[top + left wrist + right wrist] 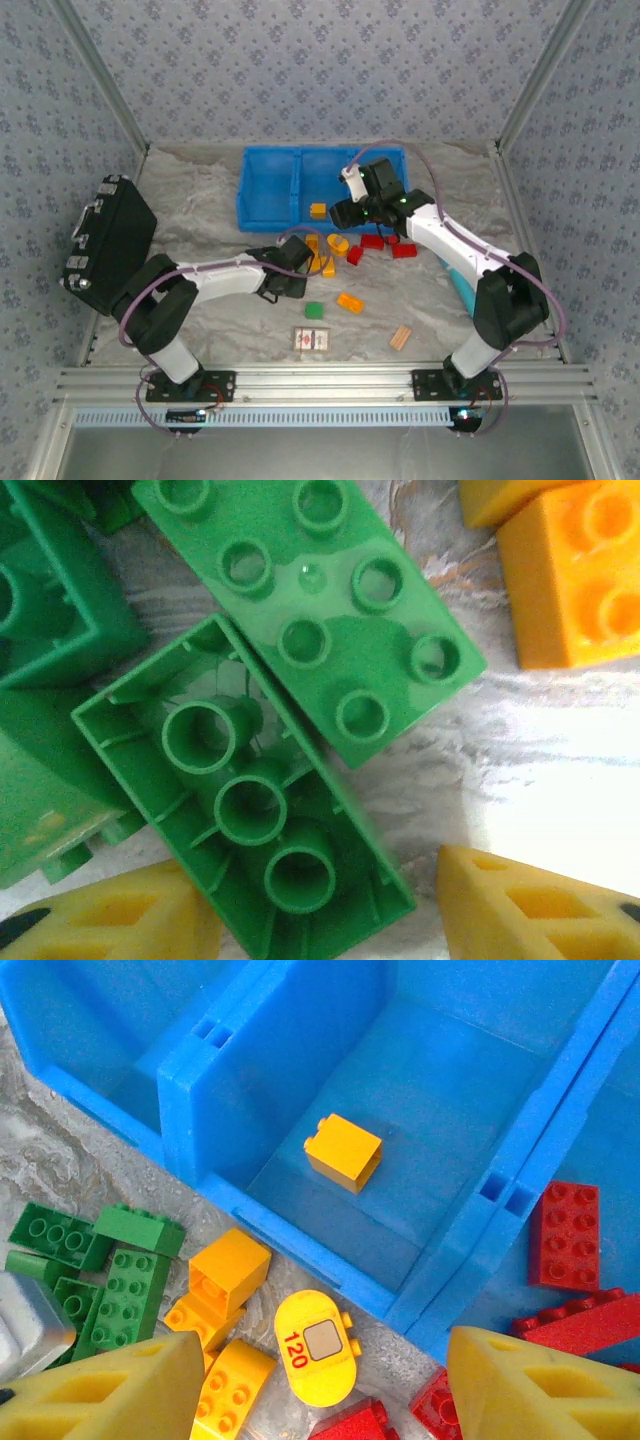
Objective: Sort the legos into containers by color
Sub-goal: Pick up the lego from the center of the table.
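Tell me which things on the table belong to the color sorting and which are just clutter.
For the job: green bricks, orange bricks, red bricks, blue bins.
Lying about: black case, wooden block, printed card.

Green bricks [50, 610] cut at left edge; right bin [610, 1120] cropped too.
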`<state>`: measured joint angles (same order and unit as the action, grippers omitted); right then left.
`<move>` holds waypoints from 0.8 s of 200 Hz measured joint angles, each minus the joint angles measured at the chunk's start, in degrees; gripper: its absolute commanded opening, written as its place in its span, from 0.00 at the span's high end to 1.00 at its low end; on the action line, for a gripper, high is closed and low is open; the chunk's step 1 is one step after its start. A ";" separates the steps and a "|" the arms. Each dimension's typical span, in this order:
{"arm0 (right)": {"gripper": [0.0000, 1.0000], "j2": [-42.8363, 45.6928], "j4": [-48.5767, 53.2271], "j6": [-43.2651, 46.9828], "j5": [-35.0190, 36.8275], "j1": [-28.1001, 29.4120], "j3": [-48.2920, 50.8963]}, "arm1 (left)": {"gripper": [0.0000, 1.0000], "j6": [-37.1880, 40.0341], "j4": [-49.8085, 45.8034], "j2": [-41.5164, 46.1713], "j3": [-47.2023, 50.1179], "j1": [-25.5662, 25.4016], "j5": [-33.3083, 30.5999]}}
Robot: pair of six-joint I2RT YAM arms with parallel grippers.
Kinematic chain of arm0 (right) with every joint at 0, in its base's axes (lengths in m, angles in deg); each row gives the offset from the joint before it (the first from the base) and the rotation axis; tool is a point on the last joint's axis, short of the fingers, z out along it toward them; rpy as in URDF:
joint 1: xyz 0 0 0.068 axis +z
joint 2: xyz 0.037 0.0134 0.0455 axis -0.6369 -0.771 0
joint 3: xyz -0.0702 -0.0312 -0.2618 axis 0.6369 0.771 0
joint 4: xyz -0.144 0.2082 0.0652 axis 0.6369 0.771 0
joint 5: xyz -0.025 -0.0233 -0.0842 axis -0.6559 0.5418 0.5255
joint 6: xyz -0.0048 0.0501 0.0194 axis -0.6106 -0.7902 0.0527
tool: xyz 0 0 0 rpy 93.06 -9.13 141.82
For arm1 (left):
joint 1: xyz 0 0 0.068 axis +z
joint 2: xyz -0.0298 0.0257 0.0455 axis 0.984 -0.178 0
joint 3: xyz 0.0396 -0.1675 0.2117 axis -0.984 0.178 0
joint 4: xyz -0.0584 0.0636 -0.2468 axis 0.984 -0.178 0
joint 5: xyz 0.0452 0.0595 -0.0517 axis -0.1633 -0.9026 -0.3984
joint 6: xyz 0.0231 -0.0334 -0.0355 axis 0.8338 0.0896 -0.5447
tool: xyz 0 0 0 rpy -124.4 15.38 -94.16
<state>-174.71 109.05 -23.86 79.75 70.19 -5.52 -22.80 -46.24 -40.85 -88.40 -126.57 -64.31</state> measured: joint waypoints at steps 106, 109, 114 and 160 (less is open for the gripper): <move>0.37 5.99 0.20 0.04 3.19 0.15 7.19 | 0.64 -0.35 -0.39 -0.35 -0.48 1.22 0.02; 0.37 6.23 0.28 0.04 3.34 0.15 7.56 | 0.64 -0.35 -0.39 -0.31 -0.48 1.25 0.02; 0.37 6.58 0.48 0.02 3.65 0.15 8.15 | 0.65 -0.35 -0.39 -0.22 -0.42 1.29 0.02; 0.36 9.29 2.62 -0.66 5.77 0.13 12.15 | 0.67 -0.22 -2.34 3.69 0.96 2.10 -1.20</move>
<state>-165.42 111.67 -24.52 85.52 70.32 6.64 -23.02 -48.58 -37.15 -87.44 -124.48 -65.51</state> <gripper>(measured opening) 0.635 0.361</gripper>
